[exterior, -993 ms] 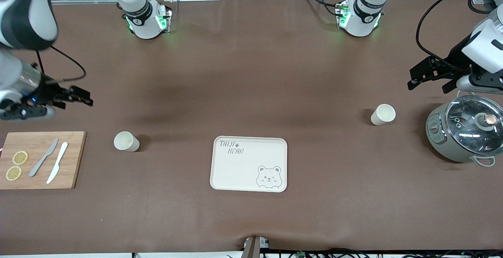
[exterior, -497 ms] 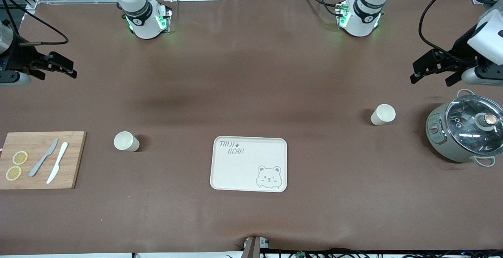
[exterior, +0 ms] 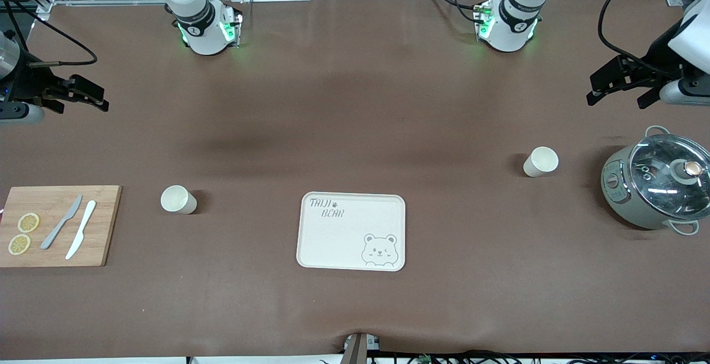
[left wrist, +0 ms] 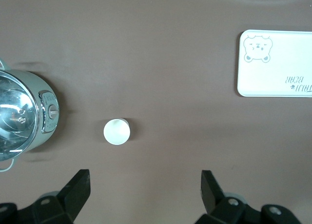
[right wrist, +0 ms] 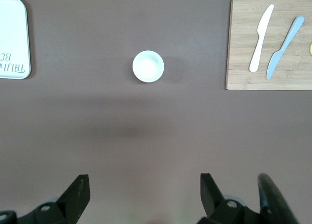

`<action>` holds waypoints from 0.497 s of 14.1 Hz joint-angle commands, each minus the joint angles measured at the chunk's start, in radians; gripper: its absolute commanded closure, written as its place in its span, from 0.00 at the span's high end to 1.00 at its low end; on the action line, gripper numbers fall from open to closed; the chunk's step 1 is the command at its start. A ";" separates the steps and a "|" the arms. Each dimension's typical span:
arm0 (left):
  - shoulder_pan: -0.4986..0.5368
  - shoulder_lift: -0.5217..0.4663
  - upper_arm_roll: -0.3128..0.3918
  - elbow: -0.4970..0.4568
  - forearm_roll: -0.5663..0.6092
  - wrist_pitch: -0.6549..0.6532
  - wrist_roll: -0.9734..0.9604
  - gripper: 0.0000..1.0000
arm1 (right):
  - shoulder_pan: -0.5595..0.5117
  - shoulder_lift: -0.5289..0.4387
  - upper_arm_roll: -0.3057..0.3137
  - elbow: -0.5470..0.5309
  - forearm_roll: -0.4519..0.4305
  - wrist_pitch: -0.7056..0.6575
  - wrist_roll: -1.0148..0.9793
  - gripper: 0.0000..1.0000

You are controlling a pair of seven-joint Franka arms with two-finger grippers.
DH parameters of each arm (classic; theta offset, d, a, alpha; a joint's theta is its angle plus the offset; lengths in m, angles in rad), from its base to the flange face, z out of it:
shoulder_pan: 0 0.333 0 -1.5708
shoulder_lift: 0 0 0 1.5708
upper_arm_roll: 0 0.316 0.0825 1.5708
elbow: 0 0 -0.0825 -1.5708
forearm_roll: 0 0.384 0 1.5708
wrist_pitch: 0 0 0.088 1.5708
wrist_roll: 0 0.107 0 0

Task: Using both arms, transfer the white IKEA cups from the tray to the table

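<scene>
Two white IKEA cups upright on the brown tabletop (exterior: 355,103), well apart. One cup (exterior: 178,199) toward the right arm's end, between the wooden cutting board (exterior: 105,225) and the cream bear tray (exterior: 327,242), about level with the tray's farther edge. Other cup (exterior: 541,161) toward the left arm's end, between the tray and the grey pot (exterior: 621,186) with its glass lid (exterior: 665,178), a little farther from the front camera than the first cup. Tray bare, bear print in the corner nearest the front camera.

Right gripper (exterior: 94,97) up in the air over bare tabletop at the right arm's end, fingers (right wrist: 78,194) spread wide apart, holding nothing. Left gripper (exterior: 618,81) up over bare tabletop at the left arm's end, fingers (left wrist: 80,185) likewise wide apart and empty. Neither gripper touching a cup.

On the cutting board: a grey knife (exterior: 62,221) and a white knife (exterior: 81,229) side by side, plus two lemon slices (exterior: 28,222) near the board's outer edge.
</scene>
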 commanded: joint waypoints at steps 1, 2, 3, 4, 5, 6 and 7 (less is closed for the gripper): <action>-0.014 -0.003 0.010 -0.006 0.023 -0.003 0.011 1.00 | -0.004 0.000 0.005 0.001 -0.016 -0.002 0.017 1.00; -0.014 -0.001 0.009 -0.006 0.028 0.000 0.013 1.00 | -0.004 0.000 0.005 0.001 -0.016 -0.003 0.017 1.00; -0.017 0.005 0.007 -0.006 0.029 0.000 0.013 1.00 | -0.005 0.000 0.005 0.001 -0.016 -0.003 0.017 1.00; -0.018 0.006 0.006 -0.004 0.032 0.001 0.013 1.00 | -0.005 0.000 0.005 0.001 -0.016 -0.003 0.017 1.00; -0.021 0.006 0.004 -0.002 0.034 0.001 0.013 1.00 | -0.005 0.000 0.005 0.001 -0.016 -0.006 0.017 1.00; -0.026 0.006 0.003 -0.002 0.034 0.001 0.013 1.00 | -0.007 0.000 0.005 0.001 -0.016 -0.008 0.017 1.00; -0.026 0.009 0.003 -0.001 0.035 0.001 0.011 1.00 | -0.007 0.000 0.005 0.001 -0.016 -0.008 0.017 1.00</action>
